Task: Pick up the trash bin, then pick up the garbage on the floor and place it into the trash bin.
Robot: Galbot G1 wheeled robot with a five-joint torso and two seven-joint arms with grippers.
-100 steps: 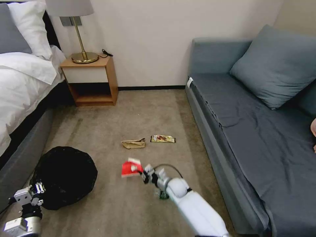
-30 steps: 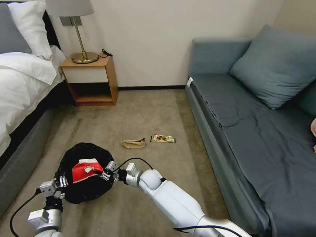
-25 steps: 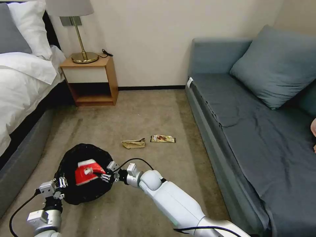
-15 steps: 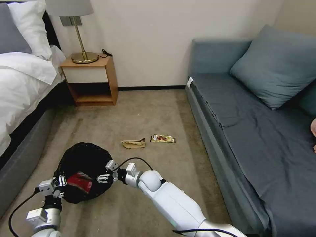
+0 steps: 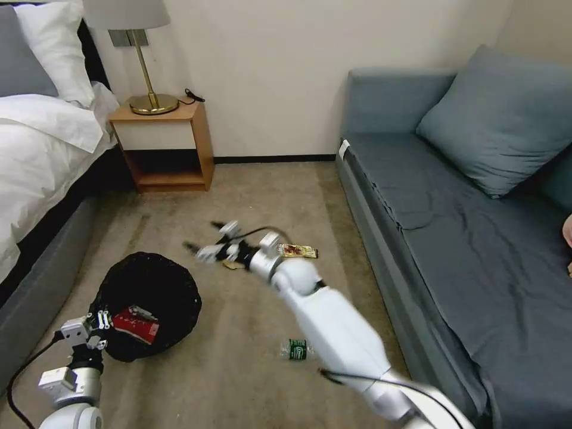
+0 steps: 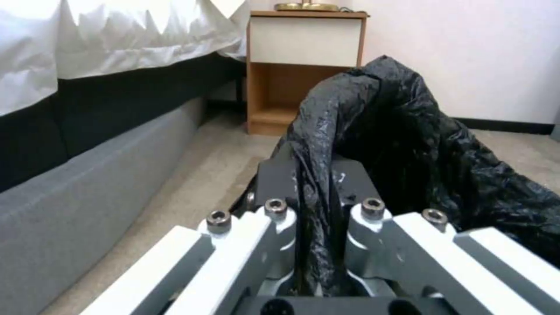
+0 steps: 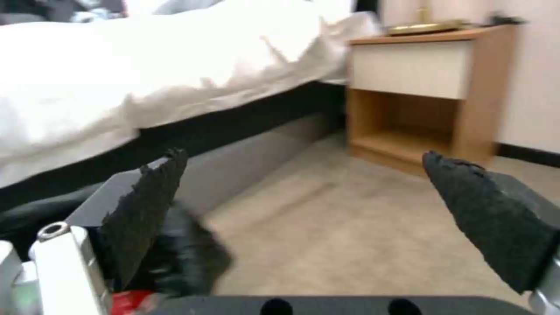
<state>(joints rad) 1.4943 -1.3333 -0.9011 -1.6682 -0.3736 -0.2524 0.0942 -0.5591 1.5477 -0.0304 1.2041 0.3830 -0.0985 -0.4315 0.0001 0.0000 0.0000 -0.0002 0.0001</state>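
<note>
trash bin near left on floor, rim pinched in my left gripper, red snack bag inside | right gripper spread empty over brown paper bag | wrapper, bottle remain | next: descend, pinch bag

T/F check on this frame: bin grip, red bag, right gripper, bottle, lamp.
1. The left gripper pinches the bin's black liner rim. True.
2. The red bag lies on the carpet. False: it sits inside the bin.
3. The right gripper is open and holds nothing. True.
4. The bottle is in the bin. False: it lies on the carpet beside the right arm.
5. The lamp stands on the sofa. False: it stands on the nightstand.
</note>
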